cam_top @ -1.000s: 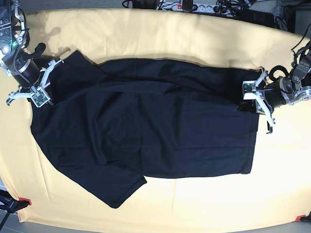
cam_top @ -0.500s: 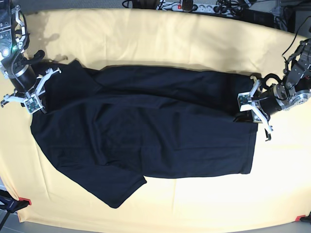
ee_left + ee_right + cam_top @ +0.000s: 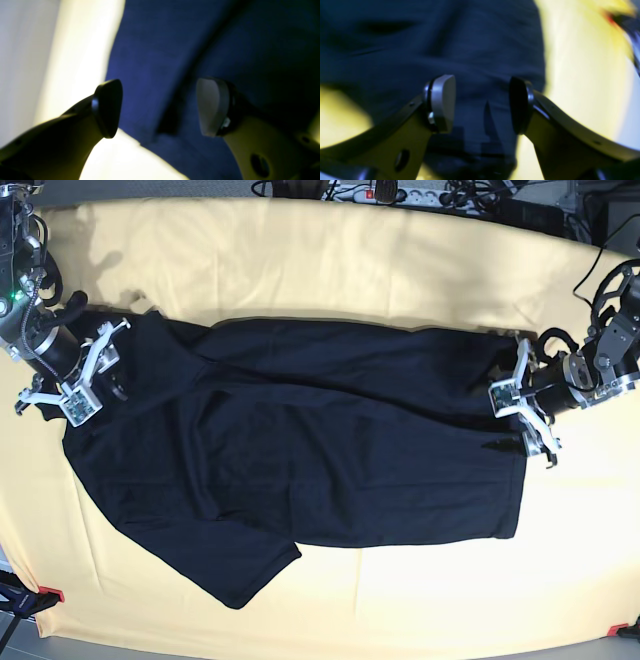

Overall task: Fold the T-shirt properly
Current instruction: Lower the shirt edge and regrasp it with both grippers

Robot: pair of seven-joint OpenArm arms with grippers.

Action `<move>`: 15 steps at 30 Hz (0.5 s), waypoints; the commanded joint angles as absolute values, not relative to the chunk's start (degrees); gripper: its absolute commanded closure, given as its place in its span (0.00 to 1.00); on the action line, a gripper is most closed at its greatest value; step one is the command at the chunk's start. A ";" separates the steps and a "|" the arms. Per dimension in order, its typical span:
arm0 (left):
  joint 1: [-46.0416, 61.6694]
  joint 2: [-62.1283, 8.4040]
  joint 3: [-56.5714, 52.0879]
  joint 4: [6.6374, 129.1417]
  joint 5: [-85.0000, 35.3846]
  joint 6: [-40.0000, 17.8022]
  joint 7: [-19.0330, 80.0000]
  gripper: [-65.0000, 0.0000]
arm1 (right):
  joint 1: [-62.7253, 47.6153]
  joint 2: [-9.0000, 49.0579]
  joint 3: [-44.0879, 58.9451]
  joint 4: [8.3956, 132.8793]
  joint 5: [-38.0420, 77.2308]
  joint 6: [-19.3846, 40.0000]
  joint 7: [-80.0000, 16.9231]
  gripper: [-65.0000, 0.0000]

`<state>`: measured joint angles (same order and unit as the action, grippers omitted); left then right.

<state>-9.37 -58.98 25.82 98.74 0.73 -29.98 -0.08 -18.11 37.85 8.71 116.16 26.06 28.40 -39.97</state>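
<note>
One lengthwise fold looks done on the T-shirt [image 3: 300, 460], both end effectors, left [image 3: 160, 107] and right [image 3: 482, 103], spread wide with nothing held, sleeve and cross folds remaining.

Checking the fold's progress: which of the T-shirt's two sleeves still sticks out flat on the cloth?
The sleeve at the base view's bottom left, jutting from the T-shirt onto the yellow cloth. The other, by the right claw, lies bunched under folded fabric.
</note>
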 commanded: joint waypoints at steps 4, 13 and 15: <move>-10.35 -63.81 25.08 101.36 -2.09 -40.00 -1.58 0.29 | -21.61 40.27 9.37 119.20 31.00 34.46 -42.94 0.45; -4.10 -70.74 25.17 102.65 1.10 -40.00 -2.81 0.29 | -29.89 41.04 9.37 119.52 31.11 37.45 -46.54 0.45; -2.42 -71.42 25.17 102.65 2.55 -40.00 -2.85 0.29 | -30.00 40.84 9.37 119.52 31.24 37.39 -46.54 0.45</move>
<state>-1.56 -69.67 25.93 102.19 2.96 -40.42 -2.00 -30.35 39.94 8.78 118.72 30.68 37.54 -47.59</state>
